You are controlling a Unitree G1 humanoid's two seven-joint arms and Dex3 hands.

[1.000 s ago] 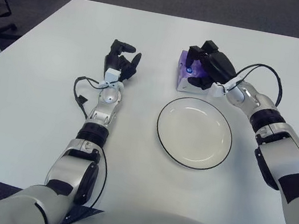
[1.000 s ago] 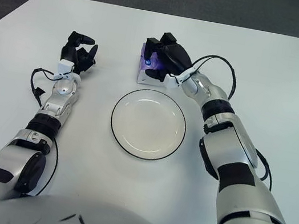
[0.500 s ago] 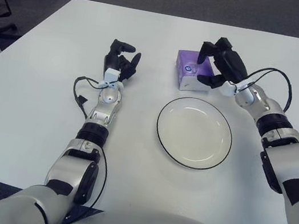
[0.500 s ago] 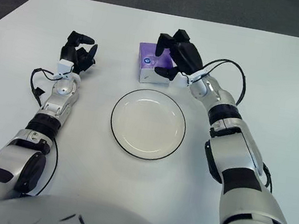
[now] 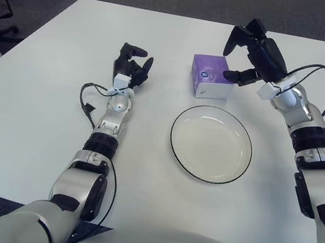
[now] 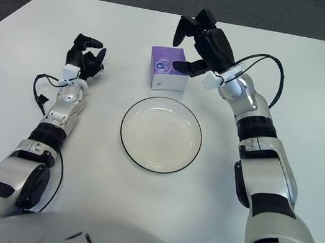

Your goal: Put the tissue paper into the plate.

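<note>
Purple on top and white along its near side, the tissue paper pack sits on the white table, just beyond the far rim of the plate and not inside it. It is a small boxy pack lying flat. Its long axis runs nearly across my view, left to right, with the right end turned slightly away from me. The purple top face points upward and carries a small round mark near its front edge. The white face points toward the plate and me.

My right hand is raised beside the pack, on its right and a little beyond it. The fingers are spread wide and hold nothing. One fingertip reaches toward the pack's right edge; I cannot tell whether it touches the pack or only hangs close to it. The other two fingers arch above and behind the pack, apart from it. My right forearm runs back from the hand toward the right side of the table, with a black cable looping over the wrist.

My left hand shows well to the left of the pack, over the table, fingers loosely curled upward and holding nothing.

The plate is white with a thin dark rim, round, and has nothing in it. It lies between my two arms, nearer my right one.
</note>
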